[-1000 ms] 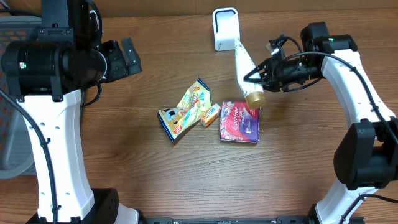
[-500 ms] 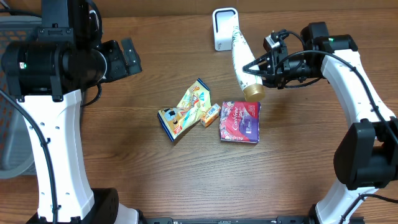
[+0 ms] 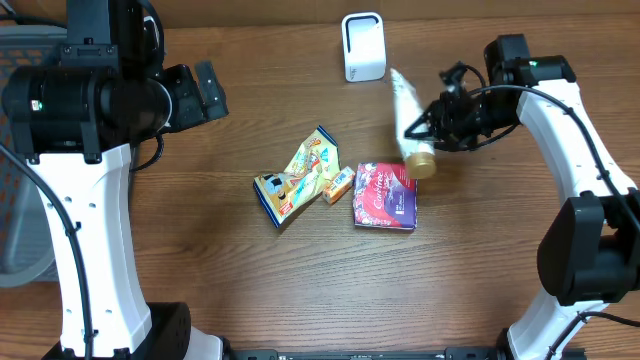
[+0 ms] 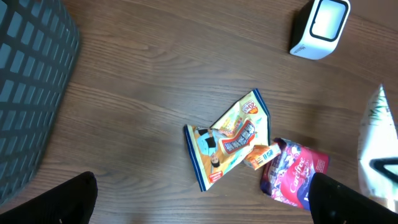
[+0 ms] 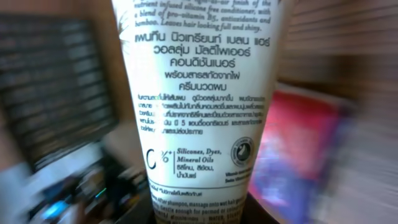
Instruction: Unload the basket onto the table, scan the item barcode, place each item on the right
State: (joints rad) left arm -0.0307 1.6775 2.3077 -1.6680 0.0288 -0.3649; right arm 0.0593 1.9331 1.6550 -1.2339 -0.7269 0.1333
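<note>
Fingers of your right gripper [image 3: 418, 128] clamp a white conditioner tube [image 3: 402, 95], tilted just right of the scanner [image 3: 363, 47], its gold cap end near the purple packet [image 3: 385, 195]. Your left gripper [image 3: 205, 88] hangs well apart, fingers spread wide.

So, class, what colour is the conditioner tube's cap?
The cap is gold, best seen in the overhead view.

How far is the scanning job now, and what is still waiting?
Done: the tube is lifted off the table, held in the right gripper. In hand: it hangs tilted beside the scanner; whether it scanned, I cannot tell. Left: the snack packet, orange box and purple box lie on the table.
</note>
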